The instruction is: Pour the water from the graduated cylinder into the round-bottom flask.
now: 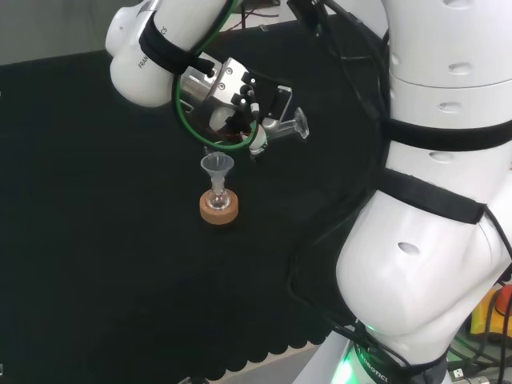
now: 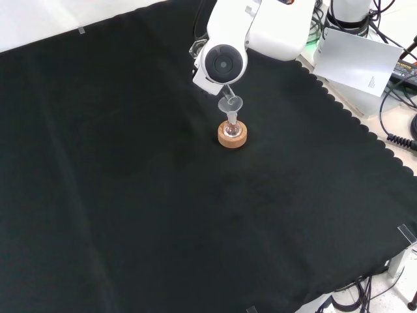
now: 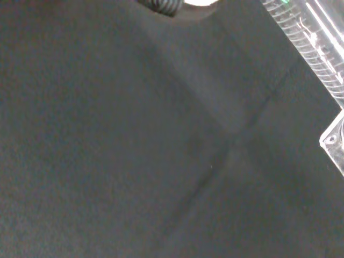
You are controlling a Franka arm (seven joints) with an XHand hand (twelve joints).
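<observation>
A small round-bottom flask (image 1: 217, 198) stands on a cork ring (image 1: 218, 211) in the middle of the black cloth, with a clear funnel (image 1: 217, 166) in its neck. Just above and right of the funnel in the head view, the hand (image 1: 230, 106) is shut on the clear graduated cylinder (image 1: 280, 128). The cylinder is tipped nearly level, its foot pointing right and its mouth end hidden by the hand above the funnel. In the front view the flask (image 2: 232, 128) and cork ring (image 2: 232, 137) sit below the arm's grey-capped link (image 2: 223, 63). The wrist view shows the cylinder's (image 3: 314, 51) graduated wall. I cannot tell the water level.
The arm's big white links (image 1: 432, 200) stand at the right of the head view. In the front view the cloth's scalloped edge (image 2: 365, 134) runs down the right, with a white sheet (image 2: 358, 60) and cables beyond it. Bare cloth (image 2: 130, 195) surrounds the flask.
</observation>
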